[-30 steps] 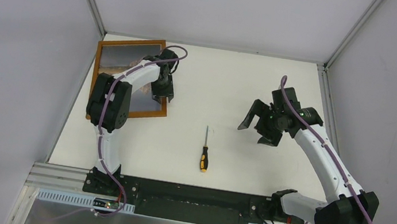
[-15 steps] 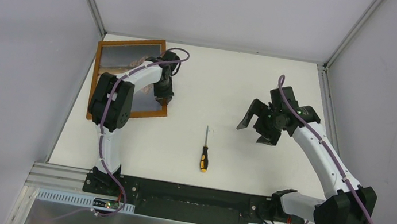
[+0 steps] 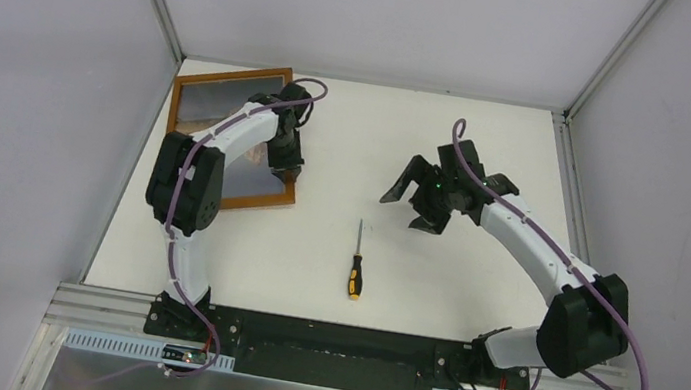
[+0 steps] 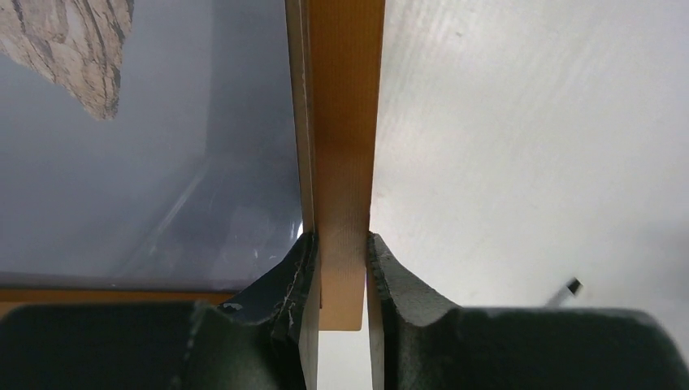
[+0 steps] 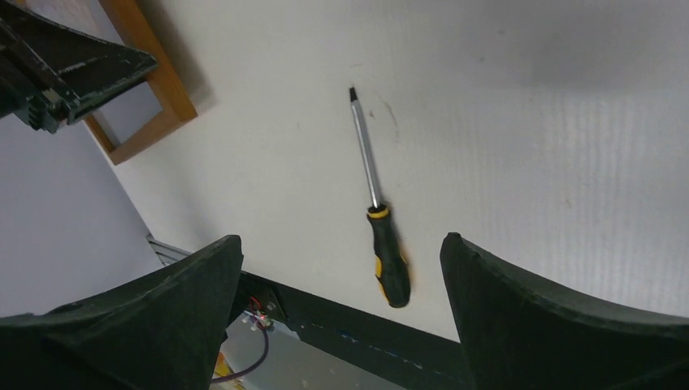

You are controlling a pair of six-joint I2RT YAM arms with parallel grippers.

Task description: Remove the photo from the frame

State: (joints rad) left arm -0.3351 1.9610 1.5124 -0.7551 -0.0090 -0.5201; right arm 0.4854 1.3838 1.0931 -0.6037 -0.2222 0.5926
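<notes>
The left gripper (image 4: pixel 340 244) has clamped the frame (image 4: pixel 345 122)'s right rail (photo (image 4: pixel 122 179) still inside), while the right gripper (image 5: pixel 341 244), jaws apart, has swung left.

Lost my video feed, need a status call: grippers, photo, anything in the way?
Left gripper shut on the frame, side rail near a corner. Right gripper open, empty. Photo inside the frame. Screwdriver lies apart from it.
</notes>
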